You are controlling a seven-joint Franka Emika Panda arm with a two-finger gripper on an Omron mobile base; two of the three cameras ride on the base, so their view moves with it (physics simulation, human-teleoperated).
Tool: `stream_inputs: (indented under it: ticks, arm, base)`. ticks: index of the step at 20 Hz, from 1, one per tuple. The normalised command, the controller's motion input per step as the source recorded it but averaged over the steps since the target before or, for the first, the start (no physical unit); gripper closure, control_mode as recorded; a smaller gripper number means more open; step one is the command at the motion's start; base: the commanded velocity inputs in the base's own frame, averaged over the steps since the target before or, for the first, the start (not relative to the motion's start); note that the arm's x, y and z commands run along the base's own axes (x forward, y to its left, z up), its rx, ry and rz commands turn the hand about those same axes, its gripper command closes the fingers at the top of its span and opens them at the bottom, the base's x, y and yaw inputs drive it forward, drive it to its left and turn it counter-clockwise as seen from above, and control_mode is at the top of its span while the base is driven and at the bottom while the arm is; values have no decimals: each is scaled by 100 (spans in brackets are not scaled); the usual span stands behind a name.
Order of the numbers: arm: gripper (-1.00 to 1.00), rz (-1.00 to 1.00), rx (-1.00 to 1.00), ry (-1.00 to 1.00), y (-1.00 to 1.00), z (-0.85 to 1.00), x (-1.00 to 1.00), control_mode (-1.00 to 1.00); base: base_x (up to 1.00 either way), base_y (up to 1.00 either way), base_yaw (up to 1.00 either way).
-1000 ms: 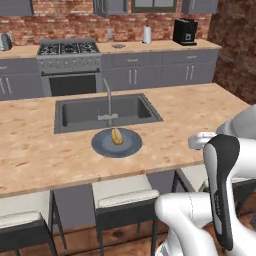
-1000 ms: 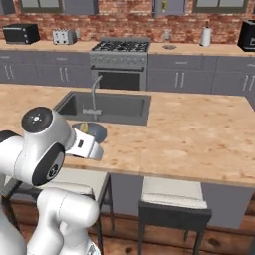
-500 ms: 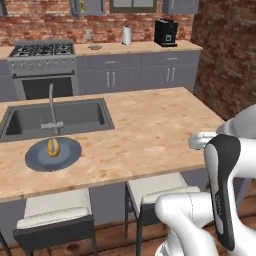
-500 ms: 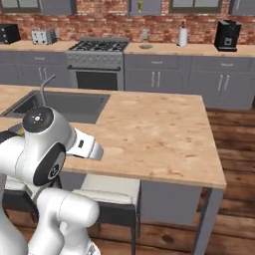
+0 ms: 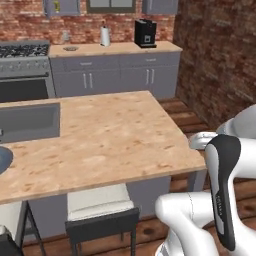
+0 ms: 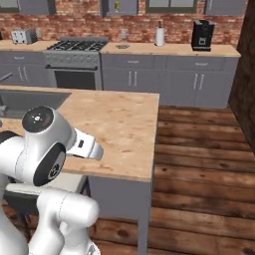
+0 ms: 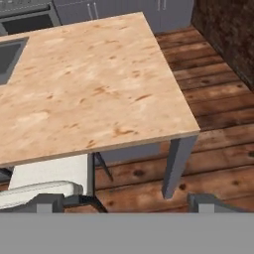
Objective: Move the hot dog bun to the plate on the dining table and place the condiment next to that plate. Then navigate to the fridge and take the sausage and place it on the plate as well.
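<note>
Looking over the right end of the dining table. Catching only a sliver of the plate at the left edge of the left base view, just in front of the sink. Hanging off the table's near corner, gripper with fingertips spread wide, gripping nothing. Passing a stool below.

Dining table top: pale matt wood grain; floor dark planks.
</note>
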Motion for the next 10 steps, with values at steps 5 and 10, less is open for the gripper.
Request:
stream_inputs:
  ticks: [5, 10]
  arm:
    - [-100, 0, 0, 0, 0, 0, 0, 100]
    - [-100, 0, 0, 0, 0, 0, 0, 100]
  base:
    - [42, -100, 0]
    - [54, -100, 0]
